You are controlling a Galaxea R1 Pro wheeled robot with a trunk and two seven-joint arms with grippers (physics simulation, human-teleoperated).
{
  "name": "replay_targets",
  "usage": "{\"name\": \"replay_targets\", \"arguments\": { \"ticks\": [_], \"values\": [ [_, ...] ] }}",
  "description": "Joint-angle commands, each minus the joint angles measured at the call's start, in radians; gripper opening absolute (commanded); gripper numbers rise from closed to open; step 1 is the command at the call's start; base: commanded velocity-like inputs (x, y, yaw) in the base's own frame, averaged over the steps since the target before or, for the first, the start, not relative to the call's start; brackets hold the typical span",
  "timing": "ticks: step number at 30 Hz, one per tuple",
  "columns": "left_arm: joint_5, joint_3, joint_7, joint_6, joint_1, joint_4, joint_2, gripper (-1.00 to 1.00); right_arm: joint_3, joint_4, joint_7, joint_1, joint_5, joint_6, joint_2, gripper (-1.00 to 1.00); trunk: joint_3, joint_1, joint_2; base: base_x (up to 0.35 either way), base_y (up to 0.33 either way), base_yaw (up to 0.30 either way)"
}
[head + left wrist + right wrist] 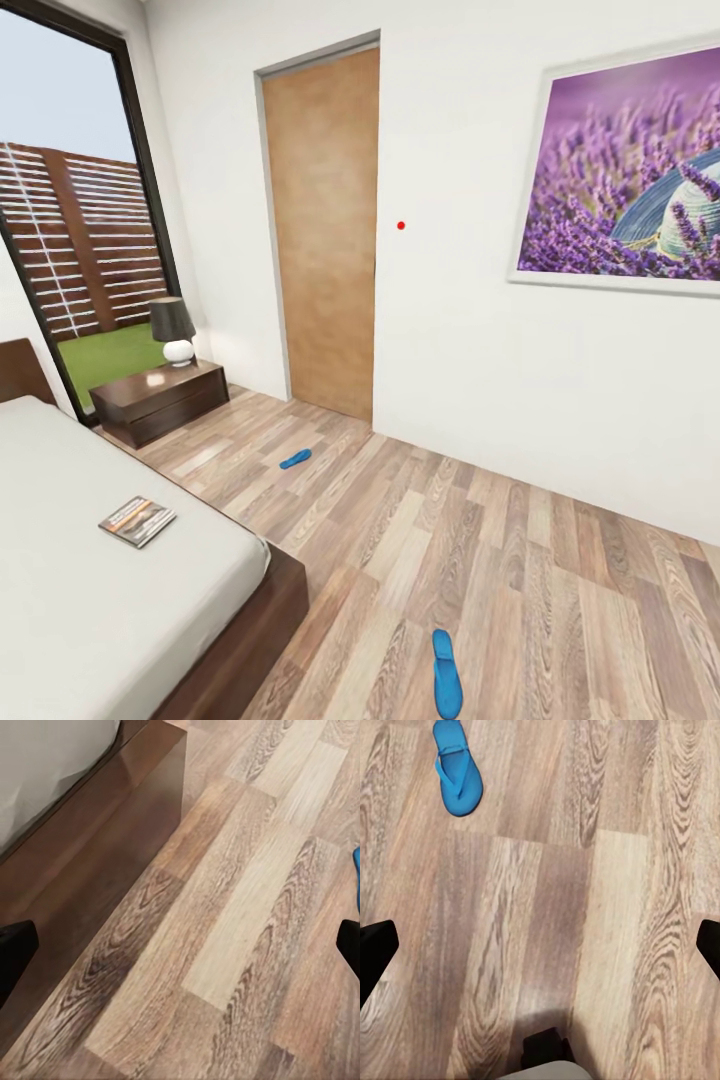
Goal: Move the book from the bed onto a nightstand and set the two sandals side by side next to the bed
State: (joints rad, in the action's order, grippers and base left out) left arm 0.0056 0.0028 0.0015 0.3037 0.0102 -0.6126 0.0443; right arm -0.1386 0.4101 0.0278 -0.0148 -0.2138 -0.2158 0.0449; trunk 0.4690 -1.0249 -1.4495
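Note:
The book (138, 520) lies flat on the pale mattress of the bed (90, 600) at the left of the head view, near the mattress's right edge. One blue sandal (446, 672) lies on the plank floor close in front of me, beyond the bed's foot corner. The other sandal (295, 458) lies farther off, between the bed and the door. A dark nightstand (160, 398) stands by the window at the bed's head. My left gripper (180, 945) hangs open over bare floor beside the bed frame (97, 862). My right gripper (540, 945) is open above the floor, a sandal (456, 769) lying ahead of it.
A lamp (174, 330) with a dark shade stands on the nightstand. A closed wooden door (325, 230) is in the far wall, and a lavender picture (625, 170) hangs at the right. The tall window (80, 220) is at the left. Open plank floor spreads right of the bed.

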Motion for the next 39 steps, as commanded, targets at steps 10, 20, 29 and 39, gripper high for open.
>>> {"name": "replay_targets", "arguments": {
  "ticks": [10,20,29,39],
  "values": [
    [0.001,0.0,0.0,0.002,0.001,0.001,0.0,1.0,0.002,-0.001,0.001,-0.001,-0.01,-0.004,0.0,1.0,0.001,0.0,-0.001,0.108,0.003,0.0],
    [0.001,0.0,0.0,0.002,0.001,0.001,0.0,1.0,0.002,-0.001,0.001,-0.001,-0.01,-0.004,0.0,1.0,0.001,0.0,-0.001,0.231,0.0,0.0],
    [0.001,0.0,0.001,0.002,0.001,0.001,0.0,1.0,0.002,-0.001,0.001,-0.001,-0.01,-0.004,0.0,1.0,0.001,0.0,-0.001,0.043,0.008,0.0],
    [0.001,0.0,0.0,0.002,0.001,0.001,0.0,1.0,0.002,-0.001,0.001,0.0,-0.01,-0.004,0.0,1.0,0.001,0.0,-0.001,0.066,0.178,0.0]
  ]
}}
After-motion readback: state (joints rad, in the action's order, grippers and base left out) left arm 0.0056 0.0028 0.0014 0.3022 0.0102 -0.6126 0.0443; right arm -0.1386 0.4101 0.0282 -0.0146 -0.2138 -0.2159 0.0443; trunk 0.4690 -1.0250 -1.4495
